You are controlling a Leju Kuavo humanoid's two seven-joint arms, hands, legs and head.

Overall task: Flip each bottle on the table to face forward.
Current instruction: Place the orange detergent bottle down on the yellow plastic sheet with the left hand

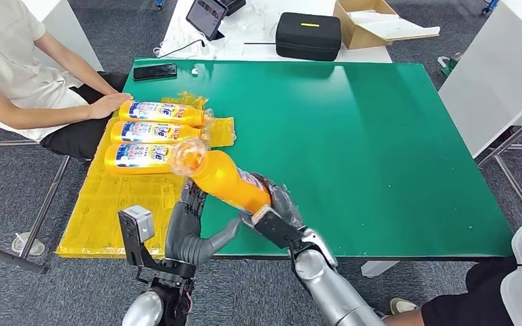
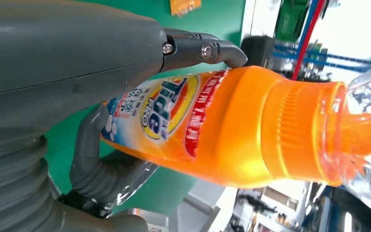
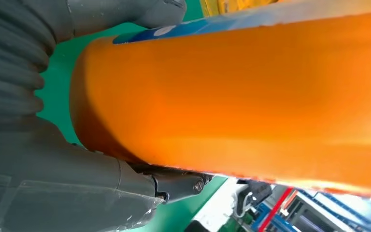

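Gripping the orange bottle (image 1: 228, 180) near the table (image 1: 380, 136) front edge, right hand (image 1: 279, 210) holds; left hand (image 1: 190, 227) open.

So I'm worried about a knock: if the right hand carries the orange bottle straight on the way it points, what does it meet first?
Probably the nearest of three labelled orange bottles lying on the yellow mat. The right hand points the held orange plastic bottle cap-first there; height is unclear, so it might pass over.
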